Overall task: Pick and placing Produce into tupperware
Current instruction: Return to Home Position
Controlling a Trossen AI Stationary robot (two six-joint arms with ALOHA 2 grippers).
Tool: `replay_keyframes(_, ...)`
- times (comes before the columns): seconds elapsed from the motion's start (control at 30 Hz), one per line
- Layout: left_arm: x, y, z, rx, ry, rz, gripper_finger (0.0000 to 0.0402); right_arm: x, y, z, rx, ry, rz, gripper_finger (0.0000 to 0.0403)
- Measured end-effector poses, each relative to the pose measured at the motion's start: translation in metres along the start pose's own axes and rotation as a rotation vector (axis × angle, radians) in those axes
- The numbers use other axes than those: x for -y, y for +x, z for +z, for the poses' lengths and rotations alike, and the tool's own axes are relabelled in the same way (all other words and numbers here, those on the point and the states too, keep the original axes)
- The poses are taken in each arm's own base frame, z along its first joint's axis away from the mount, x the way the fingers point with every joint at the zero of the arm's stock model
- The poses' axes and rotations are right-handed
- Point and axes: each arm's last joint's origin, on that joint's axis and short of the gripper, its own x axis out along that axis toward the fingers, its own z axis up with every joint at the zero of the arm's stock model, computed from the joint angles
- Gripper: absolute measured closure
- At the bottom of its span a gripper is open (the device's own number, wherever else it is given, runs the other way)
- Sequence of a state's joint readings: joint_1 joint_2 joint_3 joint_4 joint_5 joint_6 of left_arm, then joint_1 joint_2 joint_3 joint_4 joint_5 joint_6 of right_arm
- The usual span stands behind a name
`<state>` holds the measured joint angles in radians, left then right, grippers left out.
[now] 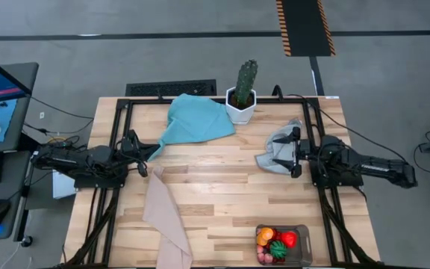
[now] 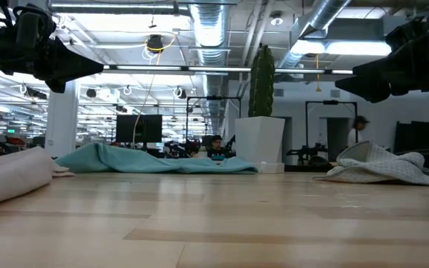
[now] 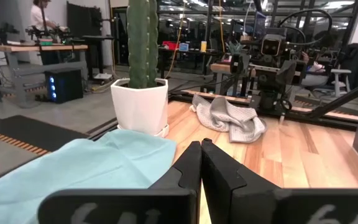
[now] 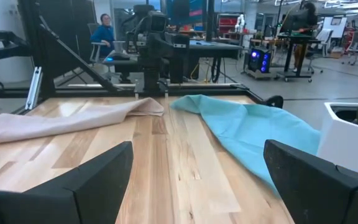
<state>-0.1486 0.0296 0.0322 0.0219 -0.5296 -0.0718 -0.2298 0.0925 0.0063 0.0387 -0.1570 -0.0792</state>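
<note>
The dark left arm (image 1: 88, 161) holds its jaws closed and empty, while the dark right arm (image 1: 349, 161) has jaws gaping empty well above the crumpled grey cloth (image 1: 271, 158).

A pale blond wooden plank table (image 1: 222, 198) is carrying a teal cloth (image 1: 196, 119), a pinkish-beige cloth (image 1: 166, 220) and a grey cloth (image 1: 273, 155). A green cactus (image 1: 245, 78) is standing in a white hexagonal pot (image 1: 240, 109). Red, orange and green toy produce (image 1: 287, 239) is filling a clear greyish plastic tub (image 1: 307, 248).

Bright, even light from ceiling strips (image 2: 185, 68); faint sheen on the table (image 2: 222, 223); shadows soft.
</note>
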Motion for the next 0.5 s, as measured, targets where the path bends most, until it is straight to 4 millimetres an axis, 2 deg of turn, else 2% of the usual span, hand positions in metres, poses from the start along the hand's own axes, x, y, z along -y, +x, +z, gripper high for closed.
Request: replay_keyframes(0.5, 0.0000, 0.0000, -0.0002, -0.001, 0.012, 0.000, 0.0401, 0.0000, 0.0000, 0.0000, 0.000, 0.000, 0.000, 0.0016)
